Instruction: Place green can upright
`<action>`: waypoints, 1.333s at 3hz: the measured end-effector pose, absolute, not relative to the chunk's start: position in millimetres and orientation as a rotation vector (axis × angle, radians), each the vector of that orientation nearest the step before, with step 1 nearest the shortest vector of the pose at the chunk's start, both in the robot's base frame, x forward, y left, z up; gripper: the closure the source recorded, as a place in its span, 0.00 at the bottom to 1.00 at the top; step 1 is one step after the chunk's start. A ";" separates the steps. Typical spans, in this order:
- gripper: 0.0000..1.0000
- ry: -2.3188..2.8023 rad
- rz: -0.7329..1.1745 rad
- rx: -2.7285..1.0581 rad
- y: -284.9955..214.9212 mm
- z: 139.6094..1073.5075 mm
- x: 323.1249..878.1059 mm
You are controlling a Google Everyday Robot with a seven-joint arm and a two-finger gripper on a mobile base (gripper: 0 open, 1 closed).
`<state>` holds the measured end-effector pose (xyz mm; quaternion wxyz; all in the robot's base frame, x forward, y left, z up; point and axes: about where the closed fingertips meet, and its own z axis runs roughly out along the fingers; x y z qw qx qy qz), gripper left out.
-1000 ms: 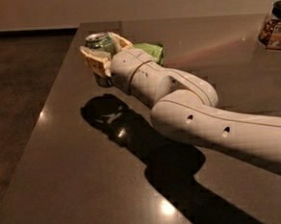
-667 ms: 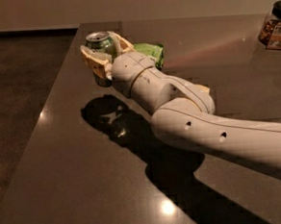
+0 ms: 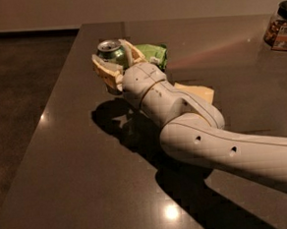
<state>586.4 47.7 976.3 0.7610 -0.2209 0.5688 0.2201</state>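
Near the left rear edge of the dark, glossy desk (image 3: 89, 179), the green can (image 3: 112, 50) is clasped between the beige fingers of the tool (image 3: 114, 59), with its round silver top turned upward. Just behind it, a crinkly green bag (image 3: 153, 54) is seen. A flat, pale yellow slab (image 3: 198, 90) is partly covered by the smooth, rounded white arm (image 3: 183, 123). At the far right, a dark-lidded clear jar (image 3: 281, 23) is set.

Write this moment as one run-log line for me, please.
gripper: shut on green can | pose: upright | place: over table, beside snack bag | release: not yet
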 end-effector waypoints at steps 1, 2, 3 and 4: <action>1.00 1.238 0.450 -0.452 41.1 967.3 585.7; 1.00 1.218 0.440 -0.409 37.3 959.7 589.1; 1.00 1.204 0.441 -0.387 37.4 952.8 592.2; 0.85 1.217 0.408 -0.392 36.1 947.3 593.4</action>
